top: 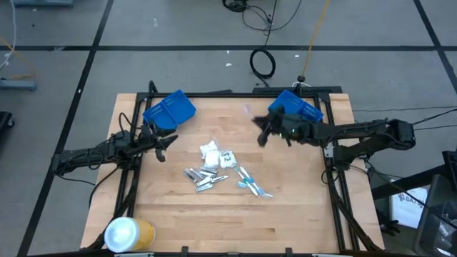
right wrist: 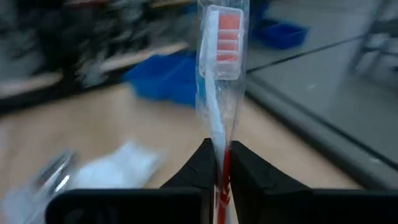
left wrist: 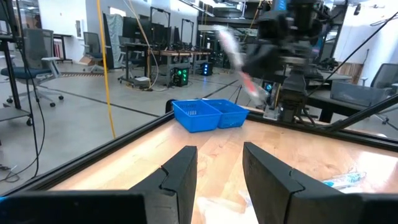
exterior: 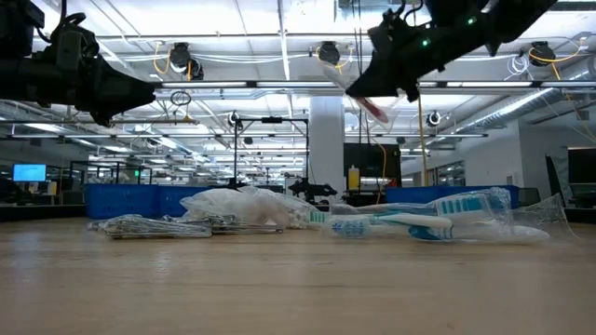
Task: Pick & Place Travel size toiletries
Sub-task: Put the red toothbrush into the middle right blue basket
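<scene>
One red wrapped toothbrush (right wrist: pixel 219 68) is pinched tight in our right gripper (right wrist: pixel 217 158), up in the air just beside the right blue bin (top: pixel 296 107), so we're mid-carry. Next we'd say swing over that bin and let go. Our left gripper (left wrist: pixel 219 171) waits half-spread and empty, well apart from that bin.

Toiletry pile (top: pixel 225 170) blocks table centre; bins (top: pixel 169 110) crowd far corners; near half open.

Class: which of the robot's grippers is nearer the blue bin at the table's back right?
The right gripper, shut on a wrapped toothbrush, is just beside that blue bin. The left gripper is across the table.
</scene>
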Controlling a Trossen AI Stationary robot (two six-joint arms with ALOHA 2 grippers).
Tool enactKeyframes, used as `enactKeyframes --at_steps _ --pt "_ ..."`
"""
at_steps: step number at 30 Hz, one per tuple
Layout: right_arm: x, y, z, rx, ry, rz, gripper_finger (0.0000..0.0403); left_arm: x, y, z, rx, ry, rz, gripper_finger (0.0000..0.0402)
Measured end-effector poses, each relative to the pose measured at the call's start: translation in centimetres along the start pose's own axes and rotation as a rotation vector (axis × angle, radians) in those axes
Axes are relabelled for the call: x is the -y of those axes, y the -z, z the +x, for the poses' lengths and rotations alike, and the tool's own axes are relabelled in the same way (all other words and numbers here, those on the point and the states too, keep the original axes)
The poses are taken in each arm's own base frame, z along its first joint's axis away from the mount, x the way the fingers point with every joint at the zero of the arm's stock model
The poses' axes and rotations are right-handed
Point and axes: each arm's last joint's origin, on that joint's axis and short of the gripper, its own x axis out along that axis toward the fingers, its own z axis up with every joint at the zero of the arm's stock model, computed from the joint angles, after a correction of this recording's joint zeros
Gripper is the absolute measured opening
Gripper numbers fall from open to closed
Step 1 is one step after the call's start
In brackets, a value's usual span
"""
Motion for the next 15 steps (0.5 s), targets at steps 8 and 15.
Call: enactKeyframes --at_steps 8,15 --pt "6.4 2.3 1.8 0.042 0.561 0.165 0.0025 0.0 0.0 0.0 0.001 0.000 0.000 0.0127" --pt "10.6 7.7 2.6 0.017 0.716 0.279 0.0017 0.0 0.0 0.0 0.001 0.000 0.000 0.0127"
